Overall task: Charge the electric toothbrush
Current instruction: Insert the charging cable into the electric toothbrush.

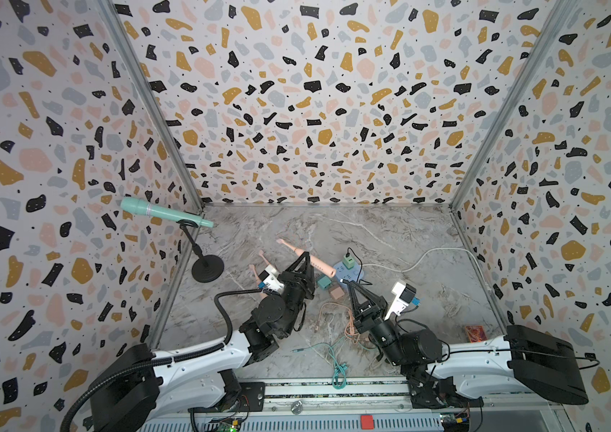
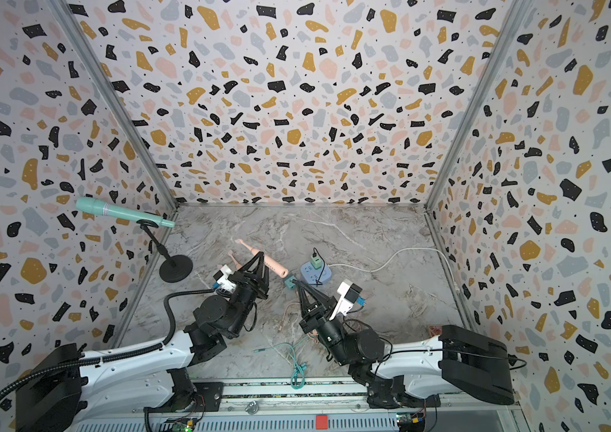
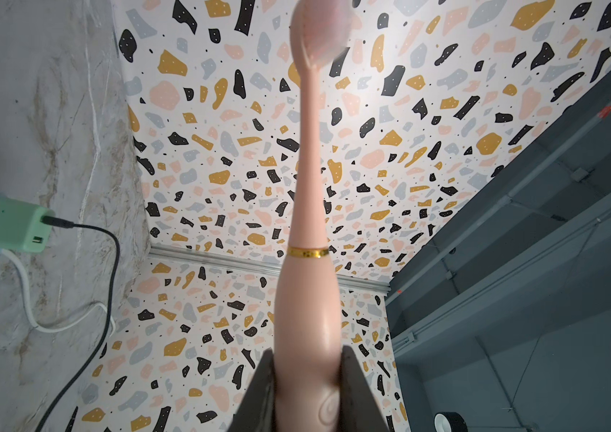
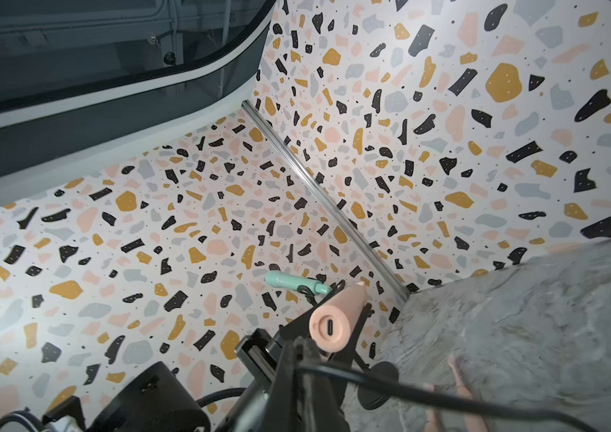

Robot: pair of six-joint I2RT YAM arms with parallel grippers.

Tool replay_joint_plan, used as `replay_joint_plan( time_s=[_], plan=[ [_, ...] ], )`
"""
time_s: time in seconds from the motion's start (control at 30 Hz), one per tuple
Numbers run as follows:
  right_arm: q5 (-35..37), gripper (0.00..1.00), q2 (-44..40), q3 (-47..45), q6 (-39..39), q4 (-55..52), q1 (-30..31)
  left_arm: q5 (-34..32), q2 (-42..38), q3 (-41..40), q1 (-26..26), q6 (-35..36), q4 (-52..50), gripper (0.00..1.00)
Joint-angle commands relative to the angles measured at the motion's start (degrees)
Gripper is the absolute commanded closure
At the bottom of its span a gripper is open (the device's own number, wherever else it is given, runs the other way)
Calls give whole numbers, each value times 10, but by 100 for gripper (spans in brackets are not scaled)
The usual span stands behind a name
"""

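Note:
My left gripper (image 1: 304,263) (image 3: 307,361) is shut on the handle of the pink electric toothbrush (image 1: 313,262) (image 2: 272,264) (image 3: 307,209), which it holds off the table, brush head towards the back wall. The butt end with its charging port (image 4: 330,329) faces my right gripper (image 1: 347,283) (image 4: 298,346). That gripper is shut on the plug end of the black charging cable (image 4: 427,389) (image 3: 111,269), just short of the port. The cable runs from a green charger (image 1: 349,260) (image 3: 8,224) on the lavender power strip (image 1: 352,272).
A teal microphone (image 1: 161,212) on a black stand (image 1: 206,267) is at the left wall. Two more pink toothbrushes lie under the left gripper. Small teal (image 1: 323,282) and pink (image 1: 337,293) blocks, tangled cords (image 1: 337,329), a white cord (image 1: 427,256) and a red box (image 1: 475,332) lie around.

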Motion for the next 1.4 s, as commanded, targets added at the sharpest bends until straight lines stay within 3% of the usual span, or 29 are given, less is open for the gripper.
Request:
replay_joint_plan(
  time_s=[0.0,1.37],
  plan=[
    [24,100,2,37,-93,14,12,-20,1,10,-11,-29,7,100],
    [58,100,36,54,-18,-32,-8,-11,29,-3,-26,-21,79,100]
  ],
)
